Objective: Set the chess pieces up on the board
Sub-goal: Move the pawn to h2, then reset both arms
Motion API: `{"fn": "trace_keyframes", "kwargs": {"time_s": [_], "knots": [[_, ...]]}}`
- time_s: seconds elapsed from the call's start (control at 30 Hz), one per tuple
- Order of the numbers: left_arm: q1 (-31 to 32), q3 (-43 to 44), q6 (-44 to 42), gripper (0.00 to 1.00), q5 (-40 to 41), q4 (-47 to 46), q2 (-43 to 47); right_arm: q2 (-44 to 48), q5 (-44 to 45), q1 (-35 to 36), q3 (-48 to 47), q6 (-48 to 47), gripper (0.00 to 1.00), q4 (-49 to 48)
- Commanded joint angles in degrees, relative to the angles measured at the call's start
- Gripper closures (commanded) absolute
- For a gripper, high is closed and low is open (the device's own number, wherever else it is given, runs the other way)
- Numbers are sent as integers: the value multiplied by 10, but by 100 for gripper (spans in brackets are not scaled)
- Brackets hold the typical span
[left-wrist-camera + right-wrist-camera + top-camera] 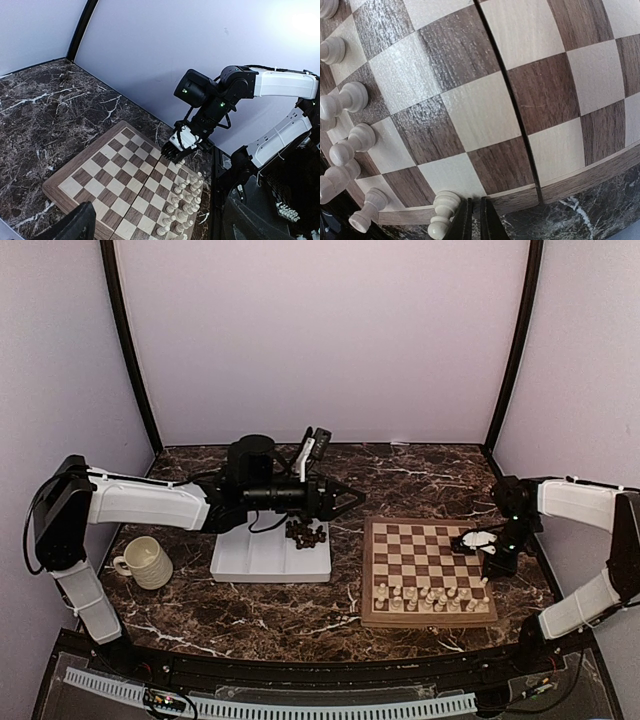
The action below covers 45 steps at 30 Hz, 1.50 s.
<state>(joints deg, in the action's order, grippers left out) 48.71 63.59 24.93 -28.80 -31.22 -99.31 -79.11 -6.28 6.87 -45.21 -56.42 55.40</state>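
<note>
Left gripper [348, 498]: jaws spread wide with nothing between them; it hangs above the marble table [200, 600], just past the far right corner of the white divided tray [262, 562], between the tray and the board [420, 540]; the left wrist view shows both dark fingers [75, 225], at its lower left and lower right. Right gripper [475, 540]: fingers slightly apart, nothing held; it points down at the board's right-hand border, roughly midway along that side; the right wrist view shows the fingertips [464, 225] at the light border strip; a cream pawn [441, 212] stands just beside them, on their left in that view; whether pawn and finger touch cannot be told. Cream-white pieces [432, 595]: upright, ranged in two rows along the near side of the board. Dark brown pieces [306, 533]: heaped together at the far end of the tray's right compartment, off the board, close beneath the left gripper. Mug [147, 562]: cream, ribbed, upright on the table to the left of the tray, handle turned left, well apart from the board
</note>
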Motion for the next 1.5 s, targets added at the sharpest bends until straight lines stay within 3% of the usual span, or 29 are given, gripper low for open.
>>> {"fn": "trace_keyframes", "kwargs": {"time_s": [0.0,1.47], "knots": [[1,16,7,9,-15,-19,-4,16,-21,8,8,-1,92,42],[0,8,10,10,-15,-16,-5,18,-45,51,-4,17,91,62]]}}
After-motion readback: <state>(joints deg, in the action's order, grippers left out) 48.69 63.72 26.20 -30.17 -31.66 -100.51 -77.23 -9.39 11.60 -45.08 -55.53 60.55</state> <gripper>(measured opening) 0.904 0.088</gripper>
